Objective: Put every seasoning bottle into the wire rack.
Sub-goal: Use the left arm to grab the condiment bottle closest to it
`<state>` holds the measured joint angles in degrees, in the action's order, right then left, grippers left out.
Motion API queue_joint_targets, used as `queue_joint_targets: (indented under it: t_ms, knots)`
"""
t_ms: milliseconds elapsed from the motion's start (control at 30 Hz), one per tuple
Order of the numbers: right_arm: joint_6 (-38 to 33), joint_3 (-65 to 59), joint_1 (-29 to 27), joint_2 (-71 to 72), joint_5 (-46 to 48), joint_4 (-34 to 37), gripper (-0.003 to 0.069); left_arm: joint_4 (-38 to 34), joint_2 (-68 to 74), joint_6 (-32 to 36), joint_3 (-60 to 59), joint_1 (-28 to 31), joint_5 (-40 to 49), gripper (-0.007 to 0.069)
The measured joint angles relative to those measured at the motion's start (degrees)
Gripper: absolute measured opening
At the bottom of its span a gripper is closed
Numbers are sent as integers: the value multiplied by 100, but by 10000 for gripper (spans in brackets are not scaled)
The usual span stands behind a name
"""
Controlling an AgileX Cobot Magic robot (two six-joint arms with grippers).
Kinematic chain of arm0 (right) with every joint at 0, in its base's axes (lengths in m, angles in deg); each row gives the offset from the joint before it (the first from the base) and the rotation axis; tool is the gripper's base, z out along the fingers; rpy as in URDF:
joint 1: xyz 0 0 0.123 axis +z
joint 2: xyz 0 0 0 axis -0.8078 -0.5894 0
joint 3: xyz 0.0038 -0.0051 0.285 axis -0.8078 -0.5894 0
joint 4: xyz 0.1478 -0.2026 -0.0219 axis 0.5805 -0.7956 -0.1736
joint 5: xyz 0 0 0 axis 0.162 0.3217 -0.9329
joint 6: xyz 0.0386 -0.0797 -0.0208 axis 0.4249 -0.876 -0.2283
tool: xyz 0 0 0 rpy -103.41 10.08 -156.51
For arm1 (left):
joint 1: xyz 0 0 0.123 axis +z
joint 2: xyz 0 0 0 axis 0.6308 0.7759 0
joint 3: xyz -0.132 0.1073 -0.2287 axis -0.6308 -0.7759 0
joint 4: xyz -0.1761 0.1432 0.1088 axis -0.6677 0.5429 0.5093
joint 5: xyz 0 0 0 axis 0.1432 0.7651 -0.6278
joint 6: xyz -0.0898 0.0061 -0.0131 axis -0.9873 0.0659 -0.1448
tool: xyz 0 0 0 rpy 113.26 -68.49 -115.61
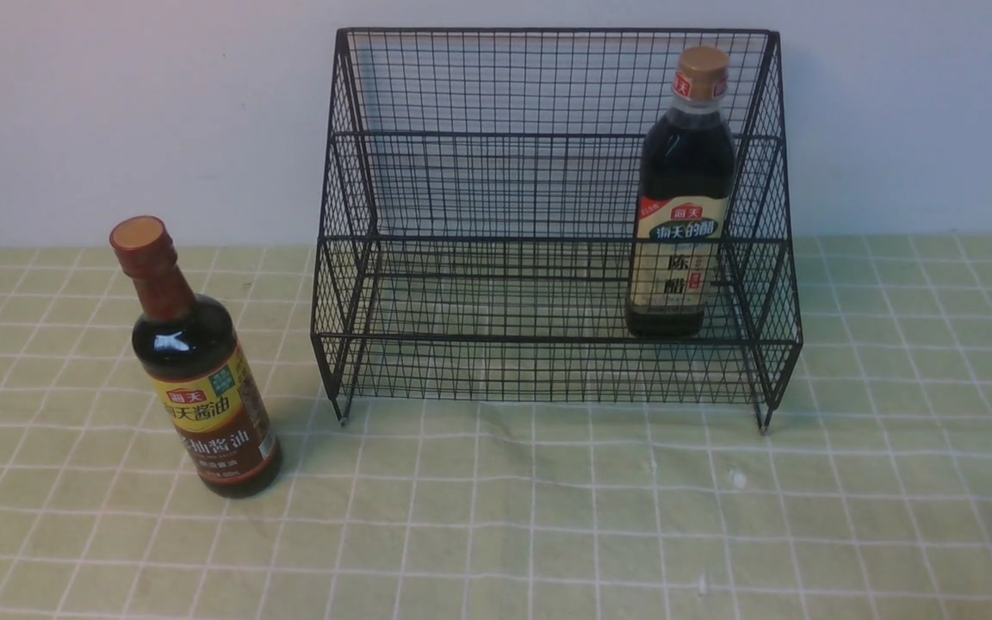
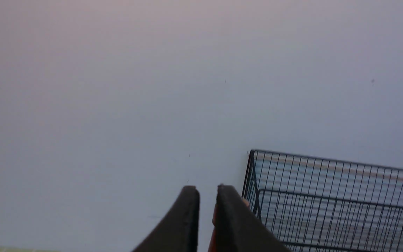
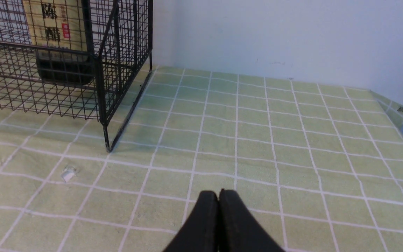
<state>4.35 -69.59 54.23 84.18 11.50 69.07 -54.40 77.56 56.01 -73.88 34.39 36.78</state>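
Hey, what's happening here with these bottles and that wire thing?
A two-armed robot is loading seasoning bottles into the black wire-mesh rack. The wide gold-capped bottle with a cream label stands upright on its lower shelf, at the right end. The long-necked bottle with a red-brown cap stands on the green checked tablecloth, left of the rack. Neither gripper holds anything: the left gripper is slightly parted, the right gripper shut.

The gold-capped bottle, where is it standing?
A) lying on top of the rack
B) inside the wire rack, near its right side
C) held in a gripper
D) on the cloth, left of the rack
B: the gold-capped bottle stands upright inside the wire rack, by its right wall.
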Motion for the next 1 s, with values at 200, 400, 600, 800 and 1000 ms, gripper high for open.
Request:
queue_joint_targets:
  t_ms: [200, 400, 600, 800, 1000]
  knots:
    - [0, 0, 0, 0, 0, 0, -13, 435, 1699, -153, 918, 0, 81, 302]
    - [0, 0, 0, 0, 0, 0, -13, 871, 2931, -593, 1646, 0, -135, 511]
    - [0, 0, 0, 0, 0, 0, -13, 1762, 3762, -1308, 1935, 0, -892, 573]
    - [0, 0, 0, 0, 0, 0, -13, 2283, 4442, -1496, 1943, 0, -1529, 574]
    - [0, 0, 0, 0, 0, 0, -13, 2299, 5369, -1350, 1952, 0, -2085, 574]
